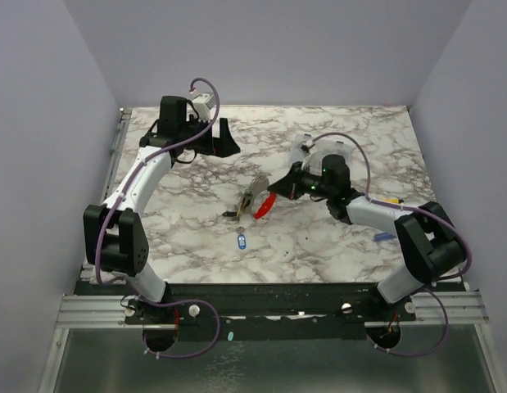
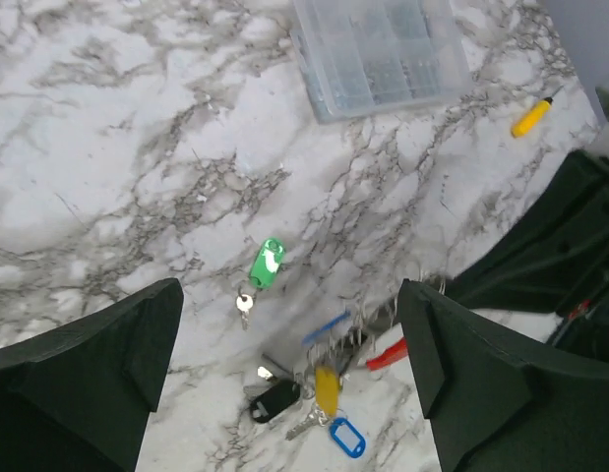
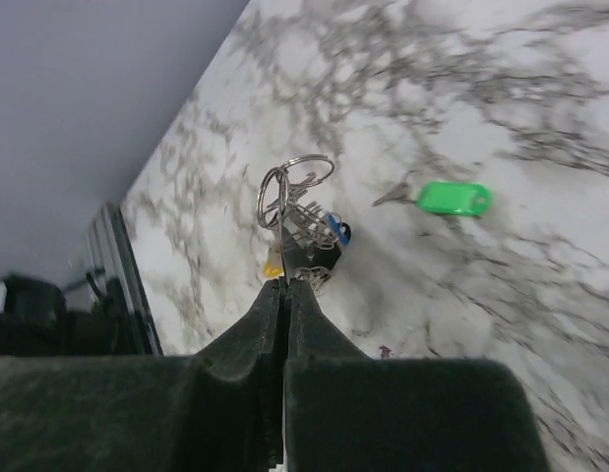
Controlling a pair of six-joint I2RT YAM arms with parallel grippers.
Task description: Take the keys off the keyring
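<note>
My right gripper [image 3: 285, 282] is shut on a bunch of keys [image 3: 306, 244] and holds it a little above the marble. The thin metal keyring [image 3: 296, 183] sticks up beyond the fingertips. The bunch [image 1: 251, 201] carries yellow [image 2: 327, 388], red [image 1: 265, 206] and black tags. A green-tagged key [image 3: 454, 198] lies loose on the table and also shows in the left wrist view [image 2: 267, 264]. A blue tag [image 1: 242, 240] lies just in front of the bunch. My left gripper [image 1: 220, 139] is open and empty, high at the back left, far from the keys.
A clear plastic compartment box [image 1: 314, 147] stands behind the right gripper and shows in the left wrist view [image 2: 383, 49]. A yellow-handled tool [image 2: 532, 116] lies beside it. A small blue stick [image 1: 384, 237] lies by the right arm. Metal rails run along the near edge [image 1: 269, 307].
</note>
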